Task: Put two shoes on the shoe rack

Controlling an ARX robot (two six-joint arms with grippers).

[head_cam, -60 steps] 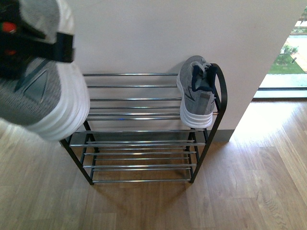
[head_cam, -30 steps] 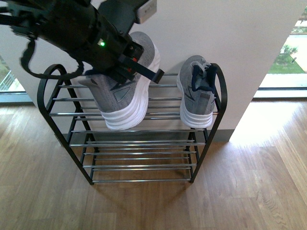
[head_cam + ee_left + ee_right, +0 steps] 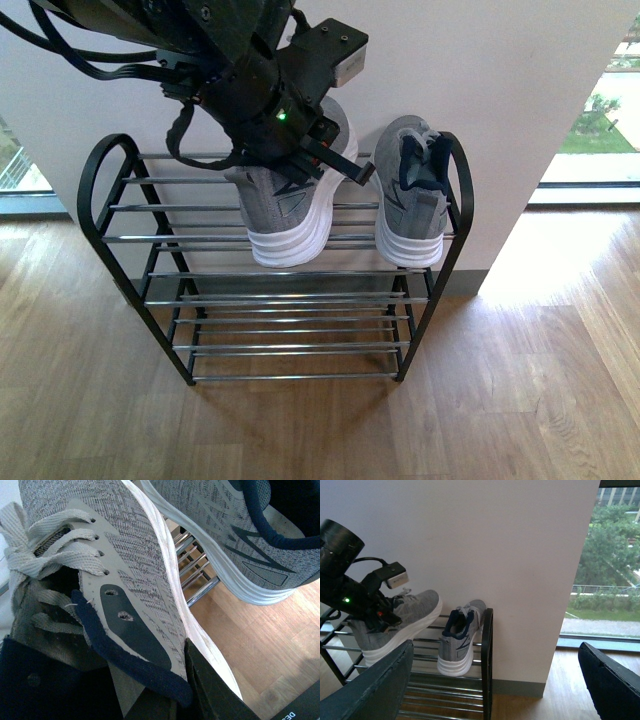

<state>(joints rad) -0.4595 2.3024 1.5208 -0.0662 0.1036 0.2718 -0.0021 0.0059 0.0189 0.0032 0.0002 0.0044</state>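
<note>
Your left gripper [image 3: 312, 152] has carried the held shoe [image 3: 288, 215] to the right since half a second ago. It now hangs over the top shelf of the shoe rack [image 3: 200, 298], just beside the other shoe [image 3: 410, 205]. Count them: two shoes, one rack, two grippers. The other shoe sits on the top rods at the right end. The left wrist view shows the jaws pinching the held shoe at its dark collar. The right wrist view shows that shoe tilted, toe up — the front view hides that. Only there you see the right gripper [image 3: 495, 670], jaws spread wide. You cannot tell if the held sole touches the rods.
</note>
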